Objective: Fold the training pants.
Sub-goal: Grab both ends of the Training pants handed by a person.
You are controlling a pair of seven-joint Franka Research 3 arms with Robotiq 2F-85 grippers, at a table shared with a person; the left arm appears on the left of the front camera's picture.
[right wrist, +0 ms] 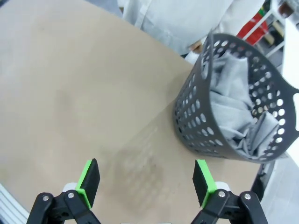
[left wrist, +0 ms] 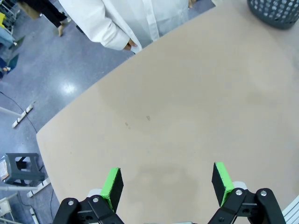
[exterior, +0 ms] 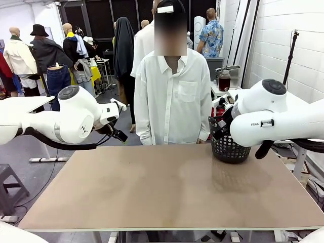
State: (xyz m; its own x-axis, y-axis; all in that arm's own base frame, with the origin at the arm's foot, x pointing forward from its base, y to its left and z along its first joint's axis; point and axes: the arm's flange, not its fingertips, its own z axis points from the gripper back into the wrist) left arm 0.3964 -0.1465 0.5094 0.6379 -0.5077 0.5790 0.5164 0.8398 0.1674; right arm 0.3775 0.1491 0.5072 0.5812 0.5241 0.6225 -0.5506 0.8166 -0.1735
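Tan table point(exterior: 162, 187) bears basket point(right wrist: 194, 109) holding training pants point(right wrist: 232, 91).

The white left arm point(exterior: 71, 121) reaches in from the left side, its rounded joint raised and its wrist angled toward the middle. The white right arm point(exterior: 273, 121) mirrors it from the right, bulky joint held at about the same height. The black two-finger left gripper point(left wrist: 166, 182) points downward, jaws spread wide, its green pads point(left wrist: 112, 184) facing each other. The black right gripper point(right wrist: 147, 179) is spread just as wide.
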